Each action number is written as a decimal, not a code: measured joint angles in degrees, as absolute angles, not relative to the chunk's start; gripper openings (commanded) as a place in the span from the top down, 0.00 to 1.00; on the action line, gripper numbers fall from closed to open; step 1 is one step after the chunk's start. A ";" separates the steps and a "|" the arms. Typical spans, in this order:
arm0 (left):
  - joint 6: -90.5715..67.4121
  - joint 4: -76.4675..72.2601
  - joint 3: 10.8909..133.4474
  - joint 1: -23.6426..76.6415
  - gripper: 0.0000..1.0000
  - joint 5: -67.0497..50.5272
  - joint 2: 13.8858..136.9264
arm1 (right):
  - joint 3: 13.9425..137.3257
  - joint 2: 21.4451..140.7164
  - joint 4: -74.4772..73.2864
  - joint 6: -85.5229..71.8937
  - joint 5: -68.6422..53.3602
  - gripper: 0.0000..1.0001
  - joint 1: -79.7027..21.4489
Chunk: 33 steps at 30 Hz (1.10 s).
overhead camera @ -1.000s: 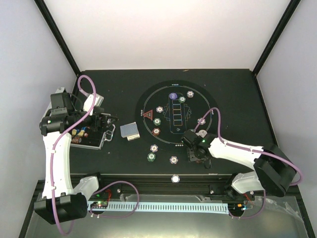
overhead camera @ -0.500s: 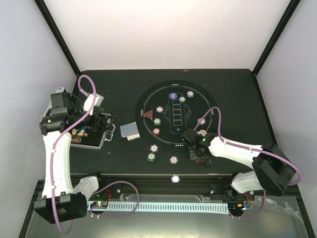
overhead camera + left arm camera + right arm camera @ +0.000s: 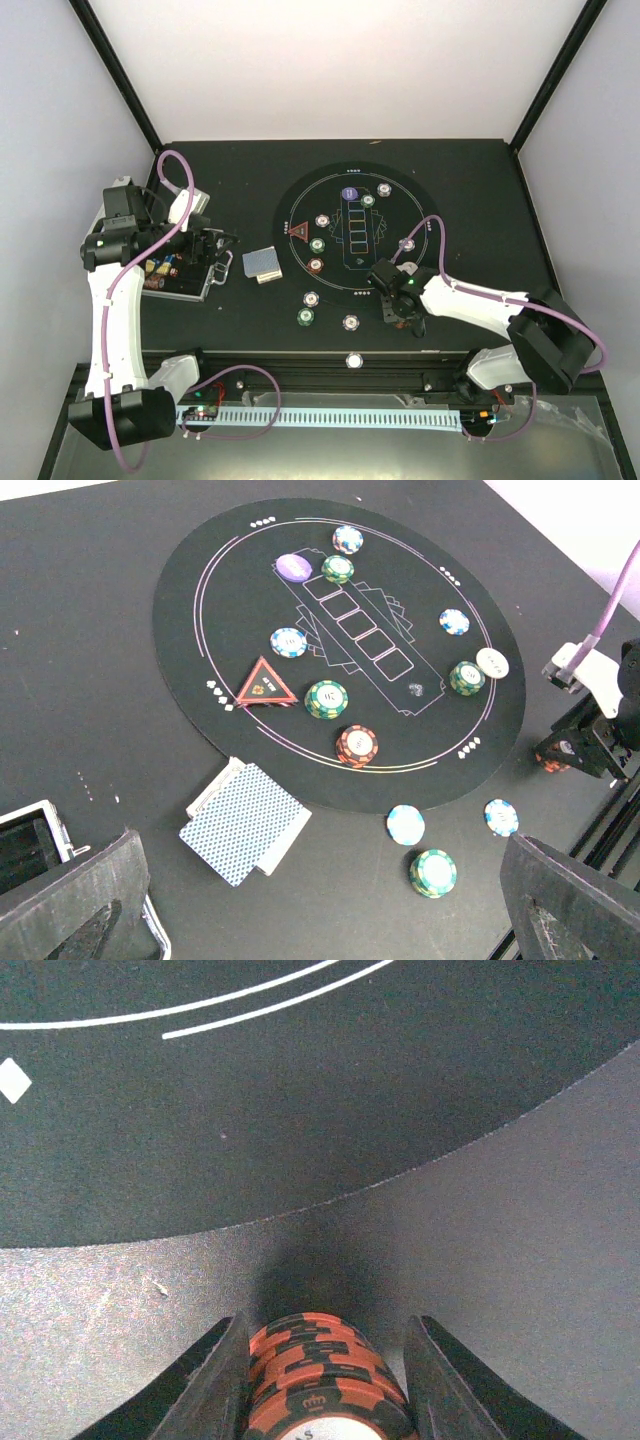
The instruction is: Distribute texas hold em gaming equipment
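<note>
Several red-brown chips [image 3: 320, 1380] sit in a stack btw the right gripper's [image 3: 325, 1325] two fingers, which press on both sides. The stack is low by the bare table [image 3: 520, 1260], just off the near rim of the round mat [image 3: 250, 1110]; we can't tell if it touches down. We think the bottom chips could slip out & roll, or the stack could tip on let-go. Farther off, the left gripper [image 3: 320, 845] hangs wide open w/ nothing in it, by the silver case [image 3: 30, 830].

Table [image 3: 470, 185]: round mat [image 3: 230, 610], cards [image 3: 245, 822], loose chips [image 3: 433, 872], prob. metal case [image 3: 182, 284].
</note>
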<state>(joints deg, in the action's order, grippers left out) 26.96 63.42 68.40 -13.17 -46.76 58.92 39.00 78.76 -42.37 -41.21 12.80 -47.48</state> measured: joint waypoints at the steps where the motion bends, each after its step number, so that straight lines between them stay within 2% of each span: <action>1: 26.96 63.42 68.40 -13.17 0.01 -46.76 58.92 | 39.00 78.76 -42.37 -41.23 12.82 0.60 -47.48; 10: 26.96 63.40 68.40 -13.17 0.01 -46.76 58.92 | 39.27 78.13 -43.29 -41.10 12.86 0.73 -47.48; 19: 26.96 63.40 68.40 -13.17 0.01 -46.72 58.92 | 44.47 76.40 -46.63 -40.56 12.93 0.74 -47.00; 26: 26.94 63.40 68.40 -13.17 0.01 -46.70 58.92 | 55.72 77.80 -49.39 -35.66 12.88 0.74 -38.09; 33: 26.92 63.33 68.40 -13.17 0.01 -46.57 59.68 | 76.84 93.34 -49.21 -29.19 12.40 0.74 -25.50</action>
